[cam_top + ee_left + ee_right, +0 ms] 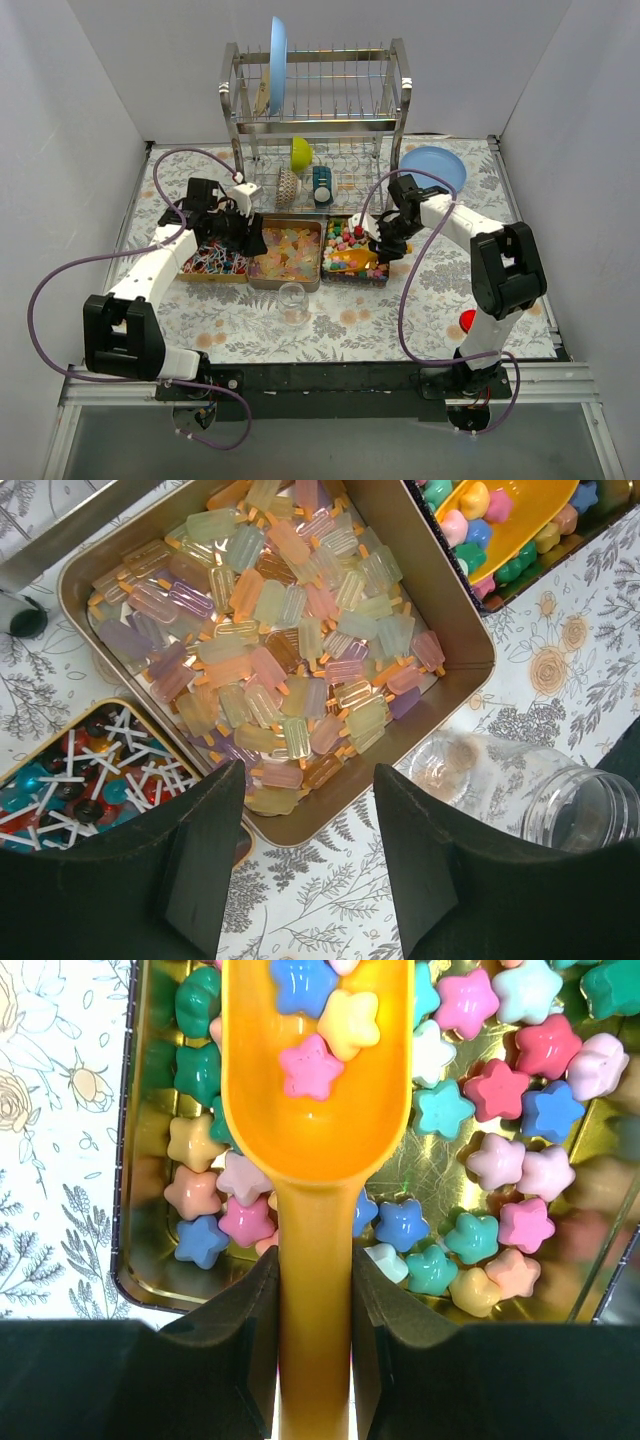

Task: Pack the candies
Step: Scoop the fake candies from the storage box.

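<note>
Three open tins of candies stand side by side mid-table. The left tin (60, 750) holds red and blue lollipops (95, 780). The middle tin (440, 600) holds pale popsicle-shaped pieces (270, 630). The right tin (135, 1260) holds star candies (500, 1110). My right gripper (315, 1270) is shut on the handle of an orange scoop (310, 1140), which carries several stars (312, 1068) above that tin. My left gripper (310, 780) hangs open and empty over the left edge of the middle tin. A clear jar (500, 775) stands upright just in front of the tins.
A metal dish rack (315, 90) with a blue plate (277, 50) stands at the back. Another blue plate (435, 165) lies back right, and a red lid (467, 320) is near the right arm's base. Purple cables loop beside both arms.
</note>
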Robot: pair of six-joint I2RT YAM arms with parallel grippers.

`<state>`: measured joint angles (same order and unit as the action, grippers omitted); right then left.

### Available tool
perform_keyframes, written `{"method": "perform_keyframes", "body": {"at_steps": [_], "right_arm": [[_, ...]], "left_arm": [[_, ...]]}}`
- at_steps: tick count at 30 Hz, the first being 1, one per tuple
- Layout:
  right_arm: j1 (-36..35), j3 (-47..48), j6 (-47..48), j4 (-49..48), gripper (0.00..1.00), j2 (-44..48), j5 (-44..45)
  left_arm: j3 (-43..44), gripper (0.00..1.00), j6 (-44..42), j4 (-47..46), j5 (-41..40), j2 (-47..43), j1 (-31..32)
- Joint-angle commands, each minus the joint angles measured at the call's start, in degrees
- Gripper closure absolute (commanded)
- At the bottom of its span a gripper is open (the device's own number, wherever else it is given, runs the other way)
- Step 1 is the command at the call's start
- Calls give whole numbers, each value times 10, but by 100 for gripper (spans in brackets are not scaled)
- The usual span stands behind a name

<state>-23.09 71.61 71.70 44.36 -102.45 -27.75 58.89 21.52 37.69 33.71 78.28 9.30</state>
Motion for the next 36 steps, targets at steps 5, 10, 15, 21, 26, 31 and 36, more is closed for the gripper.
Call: {"method": "perform_keyframes", "body": {"at_steps": [5,10,15,21,26,31,36], "right_arm": [[50,-27,-20,-32,99,52,-64],[49,-49,-31,-51,99,59,-60],[43,-50,-35,-63,99,59,-55],[56,-74,-30,-71,99,89,-96],[81,-111,-38,-94,99,124,-136],[89,-133,-52,-100,99,181,-168],[76,-111,-82,-79,99,229,-162]], "left_arm": [[39,47,-24,9,-7,7,-7],[32,47,-23,3,-8,-1,-7],[21,47,-23,0,-12,-15,-8],[17,47,-32,5,-18,-25,-13],[23,47,-41,11,-12,-16,-23],[36,47,-36,2,-6,-1,-30],[20,44,8,-34,-1,11,-31]]}}
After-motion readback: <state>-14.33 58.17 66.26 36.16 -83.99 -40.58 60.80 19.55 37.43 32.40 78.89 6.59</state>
